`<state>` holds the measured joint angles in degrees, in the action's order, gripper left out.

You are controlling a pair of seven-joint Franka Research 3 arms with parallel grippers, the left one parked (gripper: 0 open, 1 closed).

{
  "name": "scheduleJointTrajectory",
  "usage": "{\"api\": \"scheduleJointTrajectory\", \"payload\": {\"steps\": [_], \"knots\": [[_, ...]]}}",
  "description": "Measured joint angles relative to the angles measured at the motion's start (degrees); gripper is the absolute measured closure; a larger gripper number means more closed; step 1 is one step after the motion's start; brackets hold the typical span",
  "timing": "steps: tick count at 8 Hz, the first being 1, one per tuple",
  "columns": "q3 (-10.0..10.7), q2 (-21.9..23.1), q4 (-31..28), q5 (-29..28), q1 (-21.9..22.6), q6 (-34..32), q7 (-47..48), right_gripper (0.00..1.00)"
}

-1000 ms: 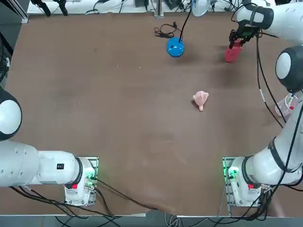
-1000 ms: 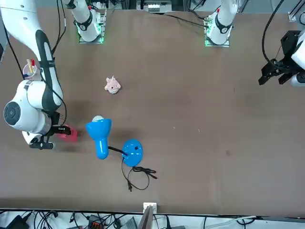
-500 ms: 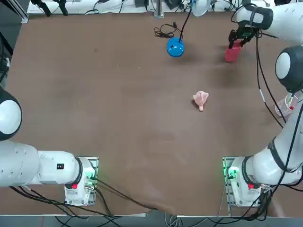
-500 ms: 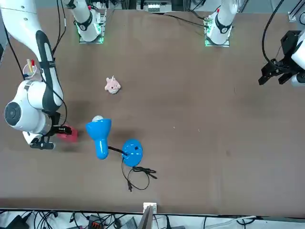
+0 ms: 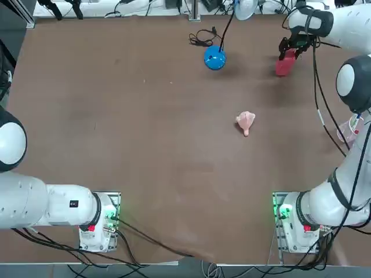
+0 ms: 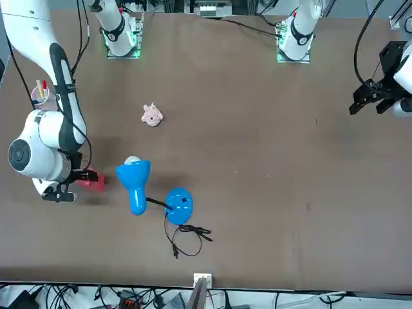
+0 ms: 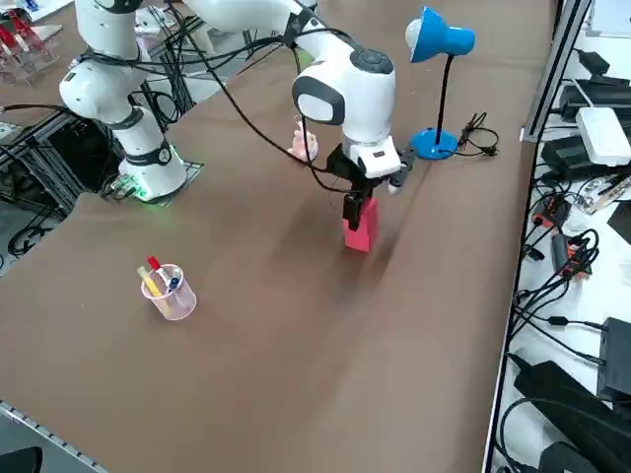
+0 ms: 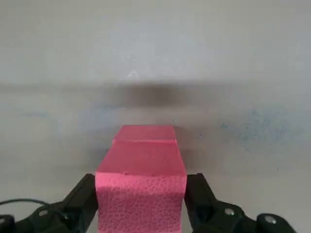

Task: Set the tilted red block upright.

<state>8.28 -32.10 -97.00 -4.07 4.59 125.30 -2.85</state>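
- Right hand (image 8: 141, 179): one, black, two-fingered, low over the brown tabletop (image 5: 162, 133). Open, fingers spread wide to either side of the block; narrow gaps show alongside the block. Contact at the fingertips: cannot tell.
- Red block (image 7: 361, 227): one, matte, between the fingers and projecting below the hand; long side roughly upright. Whether its base sits flat: cannot tell.
- Desk lamp (image 7: 440, 37): one, blue, with slender dark stem and round base; left of the hand, well apart.
- Black cable (image 7: 479, 136): loosely coiled beside the lamp base, farther left of the hand than the block.
- Pink lumpy toy (image 5: 246, 121): one, left of the hand and nearer the robot's bases.
- Pen cup (image 7: 172, 300): one, translucent pinkish, holding pens; right of the hand, nearer the bases.
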Motion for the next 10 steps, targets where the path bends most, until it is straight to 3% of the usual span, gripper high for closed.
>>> {"api": "scheduleJointTrajectory", "payload": {"steps": [6,10], "knots": [[0.0,2.35,1.53,0.0,0.01,0.13,-0.21,0.0],[-0.01,8.04,2.05,0.02,0.13,-1.84,-0.82,0.0]]}}
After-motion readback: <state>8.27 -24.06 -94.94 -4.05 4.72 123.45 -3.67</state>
